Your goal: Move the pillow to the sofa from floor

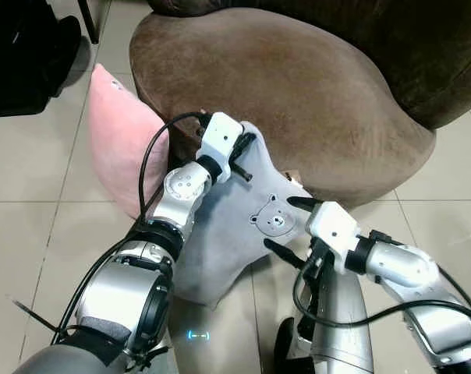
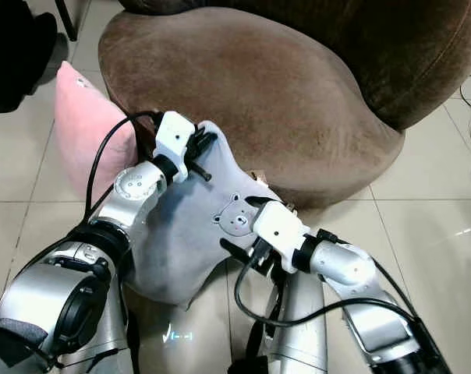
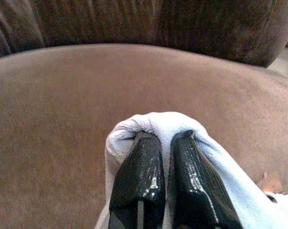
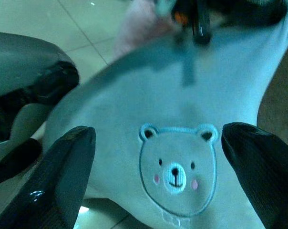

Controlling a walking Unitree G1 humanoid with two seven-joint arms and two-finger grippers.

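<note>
A grey pillow (image 1: pixel 235 226) with an embroidered bear face (image 4: pixel 176 172) hangs in front of the brown sofa (image 1: pixel 298 93), its lower end near the floor. My left gripper (image 1: pixel 239 156) is shut on the pillow's top corner (image 3: pixel 156 125), right at the sofa's front edge. My right gripper (image 1: pixel 288 226) is open, its fingers (image 4: pixel 67 167) spread to either side of the bear face, close to the fabric. A pink pillow (image 1: pixel 118 140) leans against the sofa's left side on the floor.
Light tiled floor (image 1: pixel 33 234) surrounds the sofa. A dark object (image 1: pixel 25 54) stands at the far left. A black chair leg (image 1: pixel 86 19) is behind the pink pillow. The sofa's backrest (image 1: pixel 423 47) rises at the right.
</note>
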